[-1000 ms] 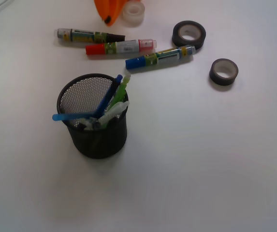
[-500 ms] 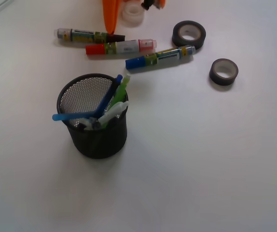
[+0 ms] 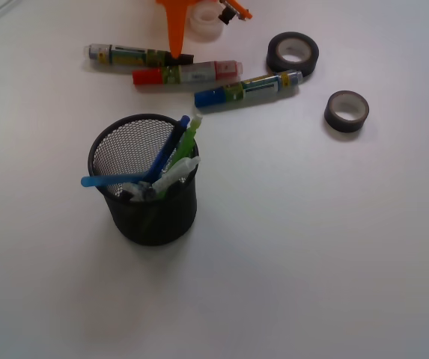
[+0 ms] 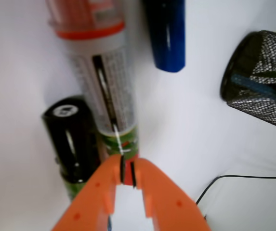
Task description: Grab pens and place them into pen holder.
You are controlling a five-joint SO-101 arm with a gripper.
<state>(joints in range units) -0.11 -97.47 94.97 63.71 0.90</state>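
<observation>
Pens [image 3: 171,158] sit in pen holder [image 3: 148,213], 8 o'clock of frame centre. Gripper [image 4: 127,175] at 12 o'clock, fingers closed, empty, tip just above red marker [image 3: 186,73]. Risk: descending nudges markers, or grabs 1 by mistake.

The round black wire-mesh pen holder [image 3: 151,196] stands upright on the white surface. Inside it, a dark blue pen [image 3: 171,146] and a lime green pen [image 3: 188,139] lean toward the right rim, a white pen [image 3: 178,171] rests lower, and a translucent light blue pen [image 3: 109,180] pokes out leftward.
</observation>
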